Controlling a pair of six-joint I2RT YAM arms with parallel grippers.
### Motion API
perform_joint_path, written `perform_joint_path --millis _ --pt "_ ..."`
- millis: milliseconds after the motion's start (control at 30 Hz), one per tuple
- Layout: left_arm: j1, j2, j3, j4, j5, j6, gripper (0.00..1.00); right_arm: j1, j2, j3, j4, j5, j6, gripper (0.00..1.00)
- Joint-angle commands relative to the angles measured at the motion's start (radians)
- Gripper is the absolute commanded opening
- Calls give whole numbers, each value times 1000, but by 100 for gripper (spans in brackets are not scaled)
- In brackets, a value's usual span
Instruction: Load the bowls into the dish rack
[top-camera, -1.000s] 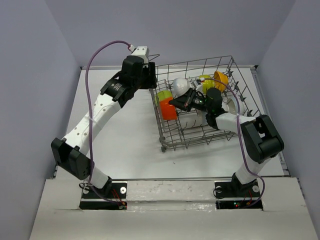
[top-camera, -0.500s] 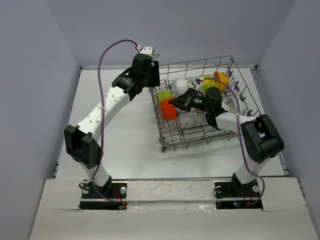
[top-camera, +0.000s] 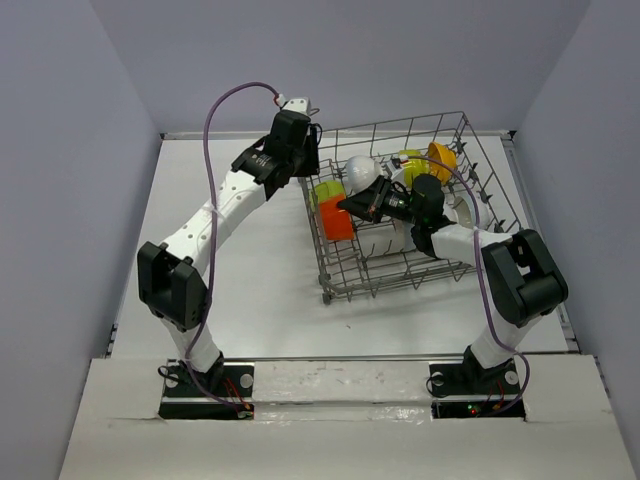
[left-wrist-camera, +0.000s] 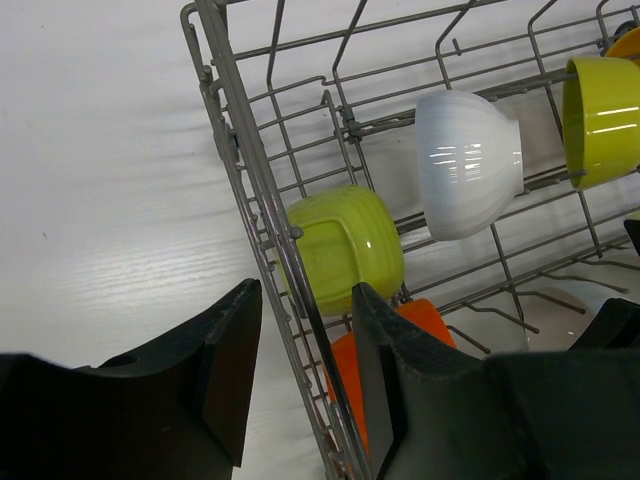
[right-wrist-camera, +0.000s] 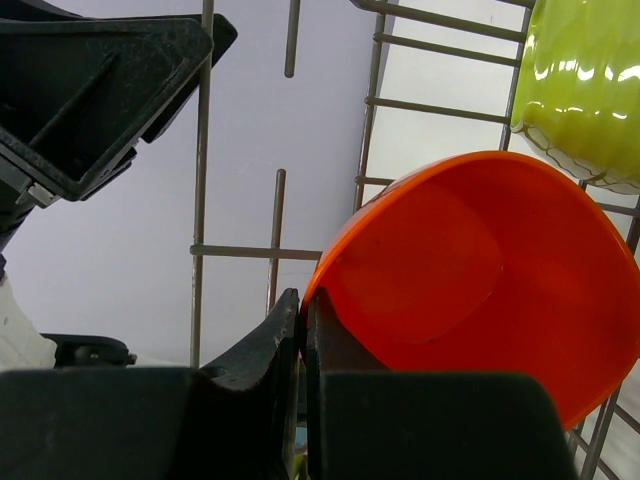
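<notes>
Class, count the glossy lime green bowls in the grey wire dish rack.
2 lime green bowls: one against the rack's left wall, beside the red-orange bowl; one right of the ribbed white bowl. More may be hidden.

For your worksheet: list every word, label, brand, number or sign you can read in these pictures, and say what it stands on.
None to read. The orange bowl, green bowl, white bowl, rack and arms carry no lettering in any view.
</notes>
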Motion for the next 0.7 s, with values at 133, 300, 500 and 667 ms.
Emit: perform_joint_path --millis 133,300,500,667 --pt "-2 22 55 14 -26 -17 47 10 -43 33 39 -33 17 1" --pt "-2 38 66 14 -35 -20 37 10 -52 17 54 -42 36 1" --pt "-2 68 90 11 -40 -26 10 10 -44 -20 131 -60 101 1" --pt "-2 95 128 -3 -40 -25 0 10 -10 -56 263 -79 198 1"
